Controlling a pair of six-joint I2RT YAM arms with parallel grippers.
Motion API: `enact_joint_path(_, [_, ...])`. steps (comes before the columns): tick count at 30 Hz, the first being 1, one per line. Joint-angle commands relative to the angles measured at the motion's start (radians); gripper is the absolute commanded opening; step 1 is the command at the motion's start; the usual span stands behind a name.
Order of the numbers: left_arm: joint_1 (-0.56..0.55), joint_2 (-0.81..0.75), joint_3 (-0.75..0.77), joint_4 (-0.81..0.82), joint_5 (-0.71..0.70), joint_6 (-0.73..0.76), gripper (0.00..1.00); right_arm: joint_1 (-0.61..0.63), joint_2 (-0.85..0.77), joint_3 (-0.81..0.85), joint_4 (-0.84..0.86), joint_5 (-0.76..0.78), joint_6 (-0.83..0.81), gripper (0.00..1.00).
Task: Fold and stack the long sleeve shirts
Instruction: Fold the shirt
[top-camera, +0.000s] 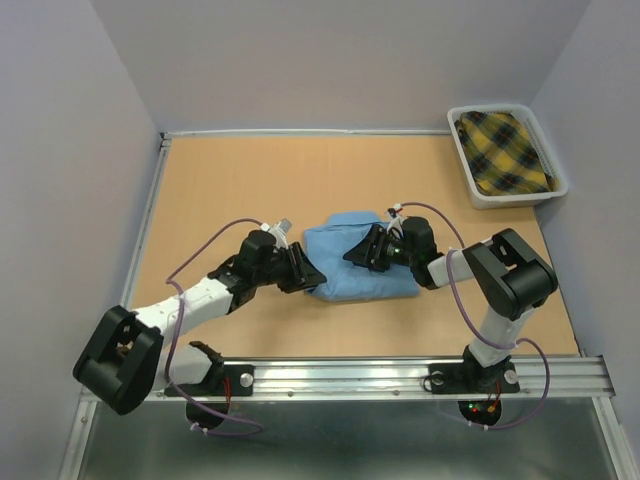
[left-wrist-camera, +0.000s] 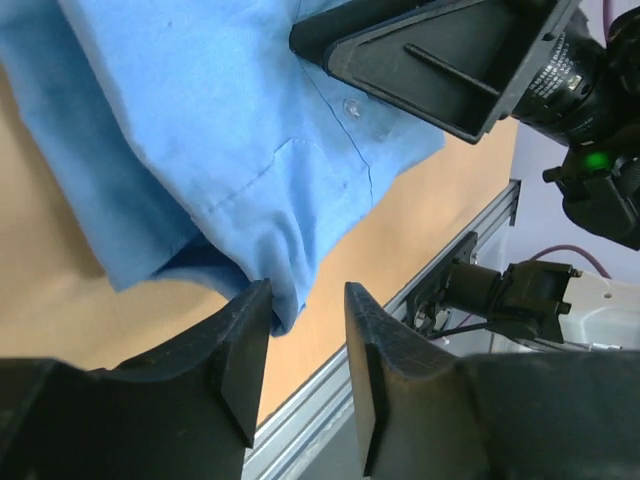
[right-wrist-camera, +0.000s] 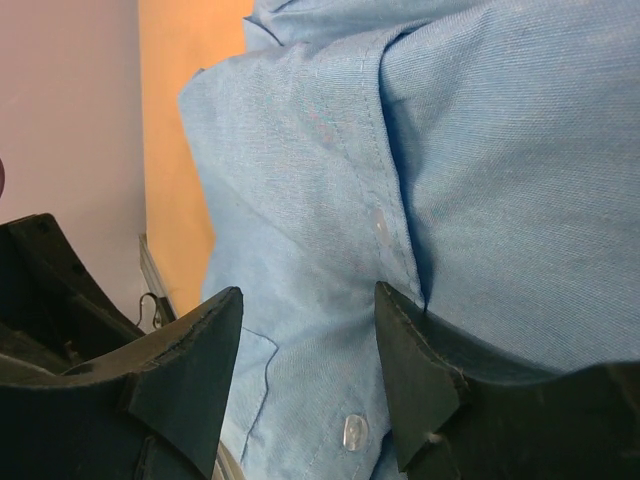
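A light blue long sleeve shirt lies folded into a bundle at the table's middle. My left gripper is at its left edge. In the left wrist view the jaws are open; a corner of the shirt hangs against the left finger, and nothing is clamped. My right gripper is low over the top of the shirt. In the right wrist view it is open and straddles the button front of the shirt. A yellow plaid shirt lies in a bin.
The white bin stands at the back right corner against the walls. A metal rail runs along the table's near edge. The right gripper's black housing shows close above the shirt in the left wrist view.
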Motion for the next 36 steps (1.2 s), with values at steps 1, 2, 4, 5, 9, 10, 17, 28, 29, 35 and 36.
enact_joint_path(1, [-0.005,-0.115,-0.056,-0.12,-0.044,-0.054,0.49,0.007,0.013,-0.029,-0.008,0.036,-0.02,0.61])
enact_joint_path(2, [-0.005,-0.154,-0.105,-0.117,-0.036,-0.082,0.5,0.007,0.016,-0.027,-0.008,0.039,-0.023,0.61])
enact_joint_path(4, [-0.004,-0.188,-0.165,-0.116,-0.031,-0.102,0.5,0.007,0.016,-0.029,-0.008,0.041,-0.026,0.61])
enact_joint_path(5, [-0.005,-0.204,-0.176,-0.116,-0.033,-0.107,0.5,0.007,0.017,-0.027,-0.01,0.041,-0.027,0.61])
enact_joint_path(9, [-0.005,-0.281,-0.184,-0.088,-0.097,-0.153,0.68,0.007,0.013,-0.03,-0.01,0.036,-0.032,0.61])
enact_joint_path(10, [-0.004,-0.284,-0.179,-0.077,-0.132,-0.162,0.69,0.007,0.011,-0.03,-0.01,0.036,-0.034,0.61])
enact_joint_path(17, [-0.004,-0.2,-0.158,0.174,-0.155,-0.144,0.69,0.007,-0.001,-0.029,-0.014,0.032,-0.034,0.61])
enact_joint_path(28, [-0.008,-0.008,-0.096,0.243,-0.103,0.076,0.85,0.007,0.003,-0.027,-0.014,0.029,-0.037,0.61])
enact_joint_path(29, [-0.008,0.005,-0.095,0.251,-0.1,0.08,0.85,0.007,0.003,-0.027,-0.014,0.028,-0.038,0.61])
enact_joint_path(35, [-0.028,0.085,-0.057,0.312,-0.03,0.059,0.86,0.007,0.011,-0.024,-0.014,0.028,-0.037,0.61])
enact_joint_path(36, [-0.033,0.084,-0.054,0.315,-0.028,0.056,0.86,0.007,0.011,-0.024,-0.014,0.028,-0.037,0.61])
